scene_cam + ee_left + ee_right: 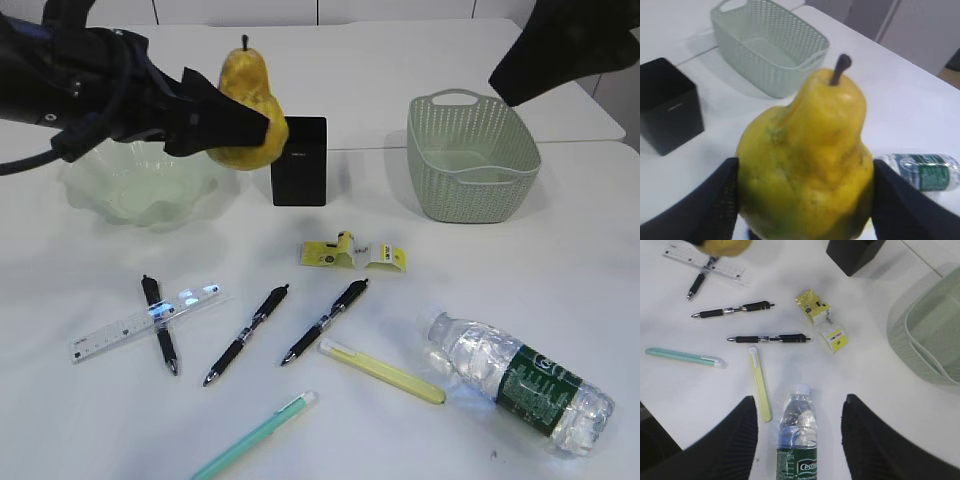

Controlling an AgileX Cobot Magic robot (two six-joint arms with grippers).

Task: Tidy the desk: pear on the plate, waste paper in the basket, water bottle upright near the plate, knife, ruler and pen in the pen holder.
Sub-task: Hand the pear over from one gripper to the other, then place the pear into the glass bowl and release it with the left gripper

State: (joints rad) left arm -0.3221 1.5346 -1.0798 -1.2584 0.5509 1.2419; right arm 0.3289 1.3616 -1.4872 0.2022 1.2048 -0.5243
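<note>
My left gripper is shut on the yellow pear, held upright in the air just right of the wavy green plate; black fingers press both its sides. My right gripper hangs open high over the lying water bottle, touching nothing. The yellow knife lies left of the bottle's cap. The clear ruler lies over a black pen. The crumpled yellow waste paper sits in front of the black pen holder and the basket.
Two more black pens lie mid-desk, and a mint-green pen lies at the front edge. The basket and the pen holder stand in the back row beside the plate. The desk's far edge runs behind them.
</note>
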